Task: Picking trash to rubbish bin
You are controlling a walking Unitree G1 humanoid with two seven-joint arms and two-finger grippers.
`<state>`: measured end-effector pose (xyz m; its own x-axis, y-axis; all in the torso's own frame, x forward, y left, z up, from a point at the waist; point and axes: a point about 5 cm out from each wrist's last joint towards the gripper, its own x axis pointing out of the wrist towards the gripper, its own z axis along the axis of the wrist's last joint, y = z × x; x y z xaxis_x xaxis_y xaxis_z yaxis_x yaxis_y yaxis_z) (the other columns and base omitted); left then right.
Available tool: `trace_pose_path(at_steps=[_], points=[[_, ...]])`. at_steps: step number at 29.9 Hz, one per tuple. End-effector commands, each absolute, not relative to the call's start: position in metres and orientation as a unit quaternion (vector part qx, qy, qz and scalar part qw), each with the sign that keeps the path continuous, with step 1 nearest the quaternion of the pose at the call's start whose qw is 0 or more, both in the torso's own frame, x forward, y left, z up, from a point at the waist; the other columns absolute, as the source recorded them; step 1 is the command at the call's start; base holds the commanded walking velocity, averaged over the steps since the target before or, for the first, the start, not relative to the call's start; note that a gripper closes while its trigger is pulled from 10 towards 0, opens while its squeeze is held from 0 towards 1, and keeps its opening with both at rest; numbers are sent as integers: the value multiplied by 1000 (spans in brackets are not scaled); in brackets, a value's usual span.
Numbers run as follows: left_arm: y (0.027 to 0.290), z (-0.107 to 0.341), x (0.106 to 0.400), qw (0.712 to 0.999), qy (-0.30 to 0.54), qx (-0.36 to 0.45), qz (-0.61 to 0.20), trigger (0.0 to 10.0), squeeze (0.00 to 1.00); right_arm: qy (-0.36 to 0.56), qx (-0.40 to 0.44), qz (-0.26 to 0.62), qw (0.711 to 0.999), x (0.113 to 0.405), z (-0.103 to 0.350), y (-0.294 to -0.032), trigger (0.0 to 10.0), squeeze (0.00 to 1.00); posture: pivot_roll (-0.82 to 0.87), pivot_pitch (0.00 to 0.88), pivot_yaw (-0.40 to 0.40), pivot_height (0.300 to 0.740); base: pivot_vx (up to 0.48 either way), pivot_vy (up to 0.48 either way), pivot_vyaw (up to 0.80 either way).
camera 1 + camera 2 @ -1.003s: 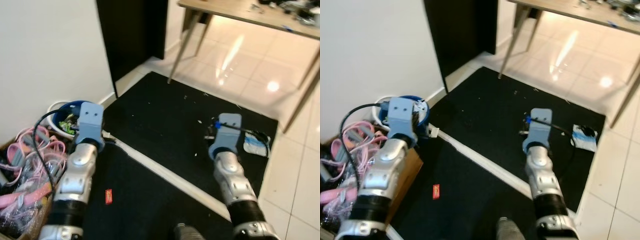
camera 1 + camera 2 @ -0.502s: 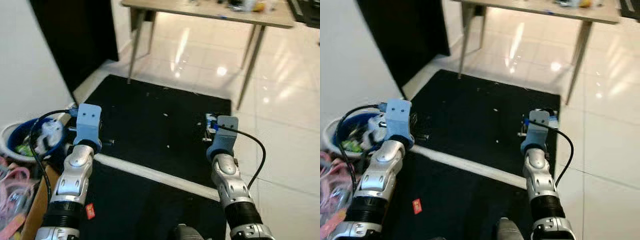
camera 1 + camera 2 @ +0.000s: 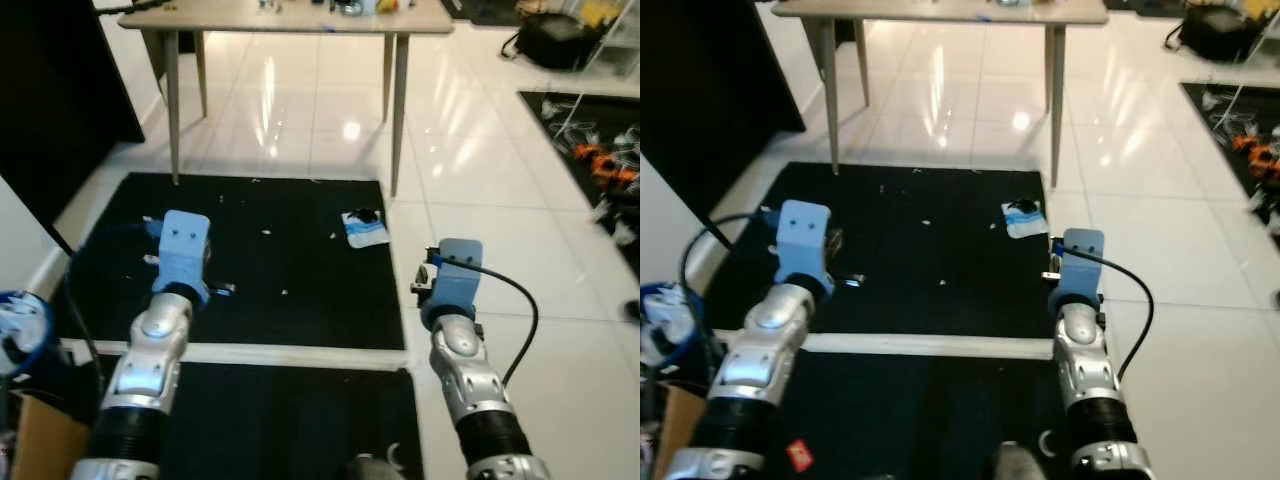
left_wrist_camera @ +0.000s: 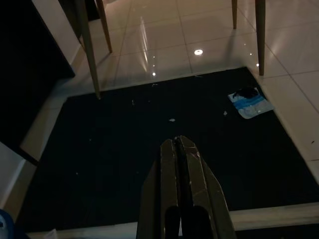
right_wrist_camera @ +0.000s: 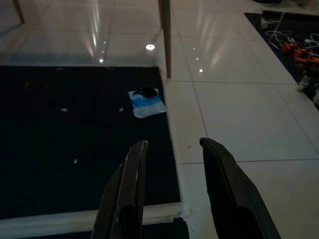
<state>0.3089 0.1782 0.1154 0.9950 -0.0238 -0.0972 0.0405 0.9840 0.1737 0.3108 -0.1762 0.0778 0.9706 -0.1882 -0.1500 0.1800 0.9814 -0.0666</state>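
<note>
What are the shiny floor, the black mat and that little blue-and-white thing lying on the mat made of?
The floor looks like glazed ceramic tile: pale, glossy, with grout lines and mirrored lamp spots. The black mat seems a matte fabric or rubber; it gives no reflection and holds small pale crumbs. The blue-and-white packet looks like thin crinkled plastic wrapping, though it is too small to be sure.

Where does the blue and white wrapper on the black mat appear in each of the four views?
Left eye: wrapper, centre-right, at the mat's right edge.
Right eye: wrapper, right of centre.
Left wrist, upper right.
Right wrist, upper middle.
Shared landmark: the table leg just beyond it.
</note>
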Motion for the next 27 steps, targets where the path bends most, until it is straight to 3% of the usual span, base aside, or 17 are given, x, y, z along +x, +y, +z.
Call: trace_pose_path(at_steps=[1, 27], points=[[179, 113, 307, 995, 51, 85, -17, 10000, 0, 84, -25, -89, 992, 310, 75, -172, 10000, 0, 62, 51, 32, 740, 0, 0, 0], [179, 115, 307, 995, 43, 84, -24, 10000, 0, 88, -23, -88, 992, 312, 75, -174, 10000, 0, 58, 52, 24, 740, 294, 0, 0]])
